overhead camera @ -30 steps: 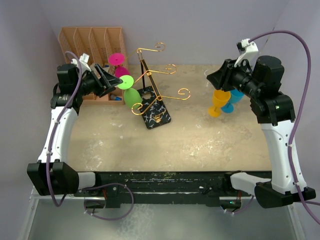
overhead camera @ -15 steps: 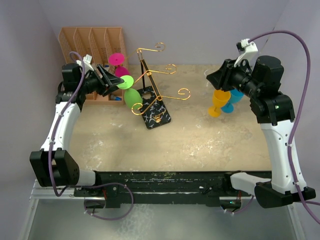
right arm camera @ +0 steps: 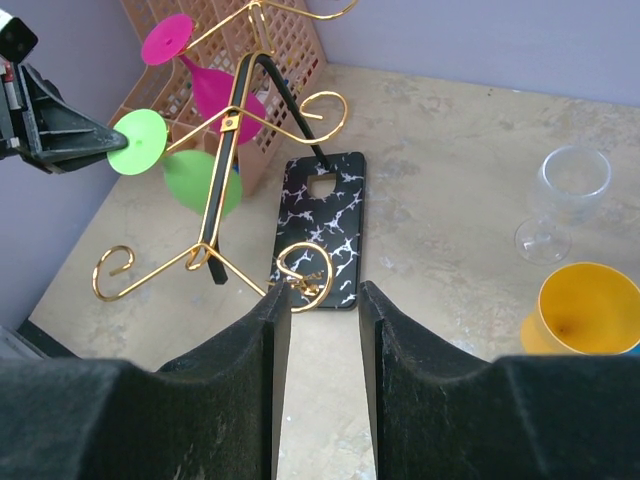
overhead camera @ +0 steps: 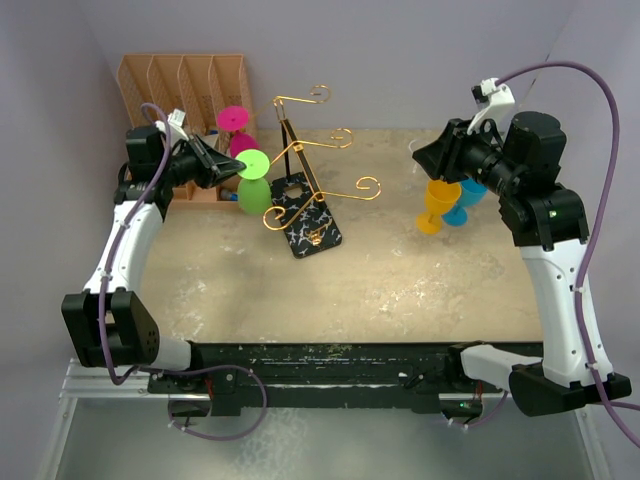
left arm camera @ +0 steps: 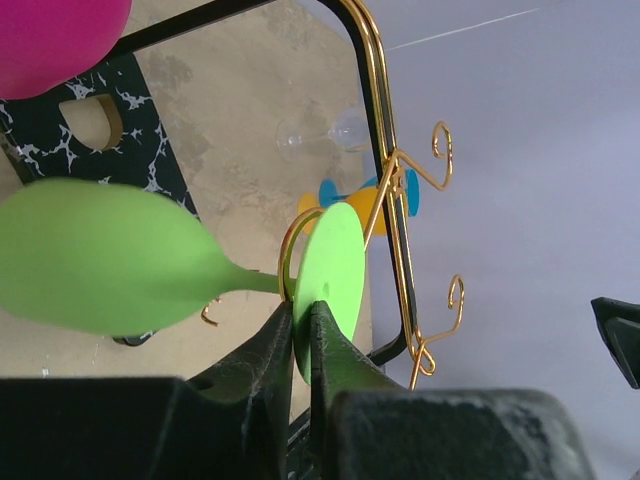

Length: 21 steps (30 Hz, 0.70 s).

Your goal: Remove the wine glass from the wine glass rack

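Note:
A green wine glass [overhead camera: 254,195] hangs upside down by its stem on a gold scroll arm of the wine glass rack [overhead camera: 300,150], whose black marbled base [overhead camera: 306,222] stands on the table. My left gripper [overhead camera: 232,168] is shut on the flat green foot [left arm camera: 335,255] of that glass, one finger on each face of the disc. The bowl [left arm camera: 100,255] lies to the left in the left wrist view. A pink glass [overhead camera: 235,121] hangs on the rack behind it. My right gripper [right arm camera: 318,290] stands open in the air at the right, holding nothing.
An orange slotted organiser [overhead camera: 180,85] stands at the back left, just behind my left gripper. A yellow glass [overhead camera: 435,207] and a blue glass [overhead camera: 465,203] stand under my right arm, with a clear glass [right arm camera: 565,195] near them. The side walls are close.
My left gripper has moved in and shut on the green glass's foot. The green bowl has shifted slightly to the left. The right arm has not moved.

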{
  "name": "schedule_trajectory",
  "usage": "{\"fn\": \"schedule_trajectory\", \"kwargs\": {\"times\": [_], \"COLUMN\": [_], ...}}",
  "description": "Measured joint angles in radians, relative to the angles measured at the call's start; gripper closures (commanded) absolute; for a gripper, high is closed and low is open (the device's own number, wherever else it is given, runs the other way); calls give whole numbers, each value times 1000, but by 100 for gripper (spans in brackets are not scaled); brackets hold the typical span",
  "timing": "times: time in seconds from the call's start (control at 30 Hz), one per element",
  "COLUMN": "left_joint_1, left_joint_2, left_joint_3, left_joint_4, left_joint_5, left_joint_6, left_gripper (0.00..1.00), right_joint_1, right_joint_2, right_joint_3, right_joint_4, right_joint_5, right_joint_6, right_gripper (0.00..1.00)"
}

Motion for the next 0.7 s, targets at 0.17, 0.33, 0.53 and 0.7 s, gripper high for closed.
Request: {"fn": "schedule_trajectory", "kwargs": {"times": [0.17, 0.33, 0.53, 0.7], "left_joint_1": [10, 11, 13, 13], "left_joint_2": [-15, -34, -34, -33], "left_joint_3": [0, -37, -102, -133], "left_joint_4": [8, 93, 219, 350], "left_joint_5": [14, 45, 98, 129], "left_joint_6": [-18, -85, -215, -317], "left_gripper": [94, 100, 100, 100], "right_joint_1": [0, 0, 0, 0], "right_joint_2": [0, -1, -7, -16], "right_joint_3": [0, -3, -5, -5], "right_joint_4": [1, 6, 7, 16], "right_joint_5": [0, 0, 0, 0], "right_joint_6": [0, 0, 0, 3], "right_gripper": [64, 64, 64, 64]}}
